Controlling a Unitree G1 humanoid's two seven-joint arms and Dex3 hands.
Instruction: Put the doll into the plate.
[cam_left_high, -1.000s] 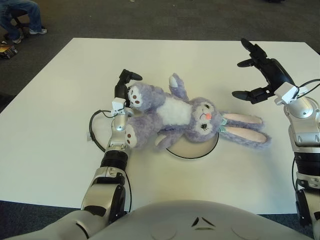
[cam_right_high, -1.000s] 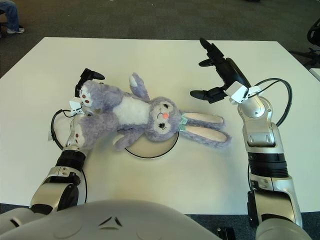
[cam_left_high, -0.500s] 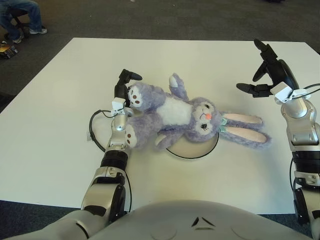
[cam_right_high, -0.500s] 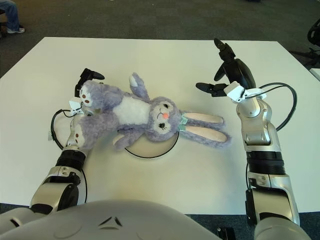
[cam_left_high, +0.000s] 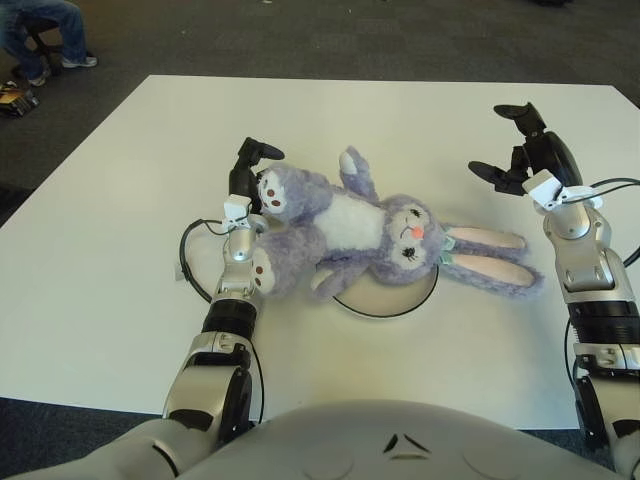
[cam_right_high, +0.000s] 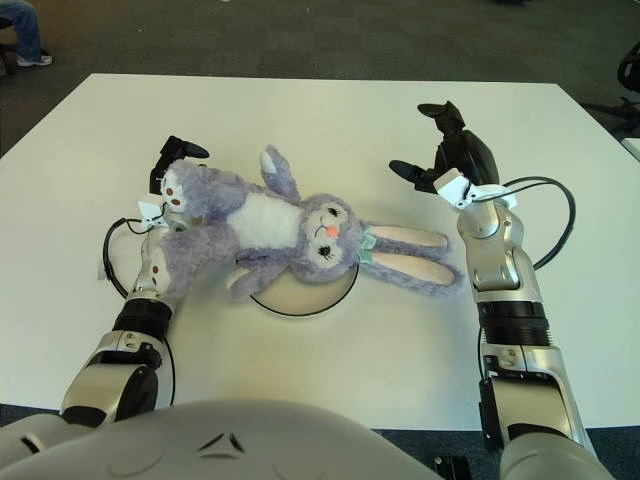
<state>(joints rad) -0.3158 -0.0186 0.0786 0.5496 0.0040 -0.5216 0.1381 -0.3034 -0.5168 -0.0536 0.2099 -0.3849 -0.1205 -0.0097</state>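
Observation:
A purple plush bunny doll (cam_left_high: 355, 225) lies on its back across the white table, head and one arm over a round white plate (cam_left_high: 388, 298) with a dark rim. Its long pink-lined ears (cam_left_high: 490, 255) trail off to the right of the plate, and its legs reach left. My left hand (cam_left_high: 247, 178) stands beside the doll's feet, which lie against it; one dark finger (cam_left_high: 262, 151) sticks out past the upper foot, and the hand is nearly closed. Above the ears, my right hand (cam_left_high: 503, 143) hovers apart from the doll.
A black cable loop (cam_left_high: 187, 262) lies on the table (cam_left_high: 120, 200) beside my left forearm. Dark carpet surrounds the table. A seated person's legs (cam_left_high: 45, 30) show at the far top left.
My right hand has turned and its arm has drawn in a little toward my body, the hand closing. The doll, plate and left hand have not moved.

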